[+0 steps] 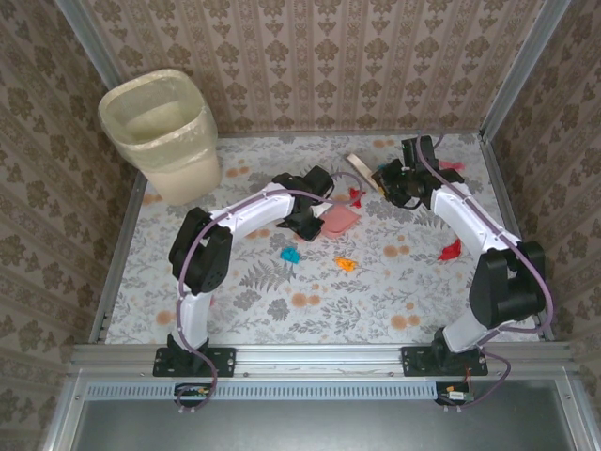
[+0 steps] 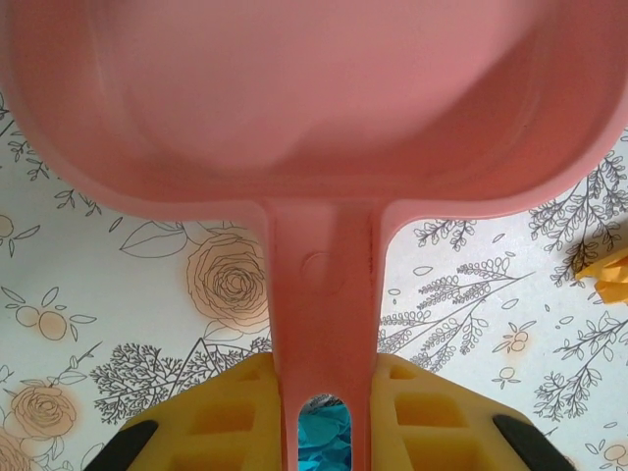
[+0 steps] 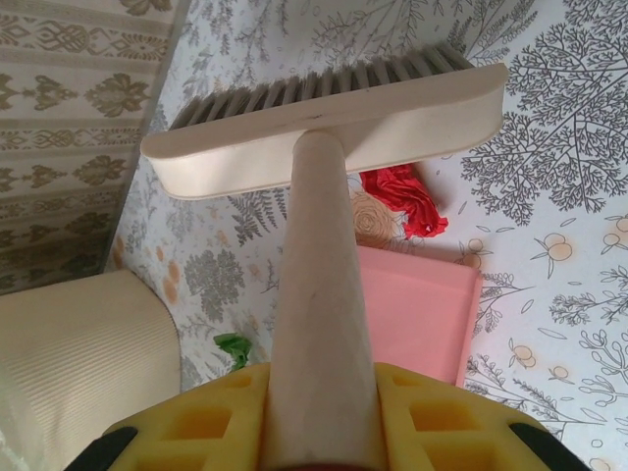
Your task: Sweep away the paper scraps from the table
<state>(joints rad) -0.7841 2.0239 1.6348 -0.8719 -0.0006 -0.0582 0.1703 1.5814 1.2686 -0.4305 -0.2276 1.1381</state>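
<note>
The left pincer (image 2: pixel 324 417) is clamped narrow on the handle of the pink dustpan (image 2: pixel 314 98), which lies flat on the counter (image 1: pixel 263 301). The right pincer (image 3: pixel 319 417) grips the pale handle of the brush (image 3: pixel 334 123), whose head hangs just beyond the dustpan's open edge, bristles pointing away. Of the paper scraps, a red scrap (image 3: pixel 402 196) sits just beside that open edge, under the brush head. A blue scrap (image 1: pixel 290 254) lies by the dustpan's handle end, showing through the handle's hole in the left wrist view. An orange scrap (image 1: pixel 346 264) lies near the dustpan's near side, and a second red scrap (image 1: pixel 452 250) well to its right. A green scrap (image 3: pixel 234 345) lies on the dustpan's bin side, with the cream bin (image 1: pixel 164 132) well apart from the dustpan in the far left corner.
</note>
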